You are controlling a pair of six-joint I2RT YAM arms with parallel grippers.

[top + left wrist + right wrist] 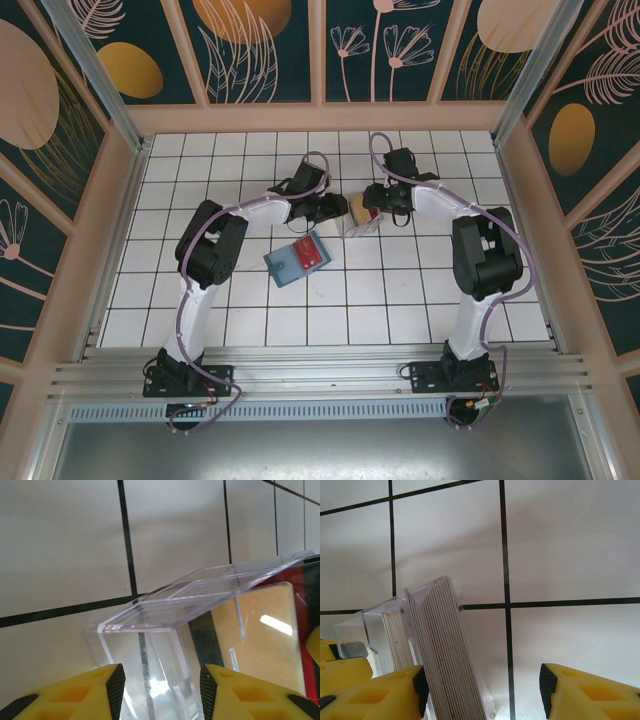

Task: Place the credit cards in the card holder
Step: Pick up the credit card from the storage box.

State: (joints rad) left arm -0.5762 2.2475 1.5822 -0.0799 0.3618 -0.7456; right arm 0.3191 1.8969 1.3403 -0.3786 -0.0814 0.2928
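1. The credit cards (449, 655) stand on edge, stacked inside the clear plastic box (150, 655) mid-table.
2. The teal card holder (298, 258) lies flat near the box.
3. The left gripper (162, 682) clamps the box.
4. The right gripper (481, 680) gapes open, with the stack just beside one finger.

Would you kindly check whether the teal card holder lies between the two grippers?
No, the clear box sits there; the card holder lies apart from it, lower left in the overhead view.

Clear plastic box (145, 650) cut off at bottom edge, card stack (447, 660) cropped below, red card (309, 605) running off right edge
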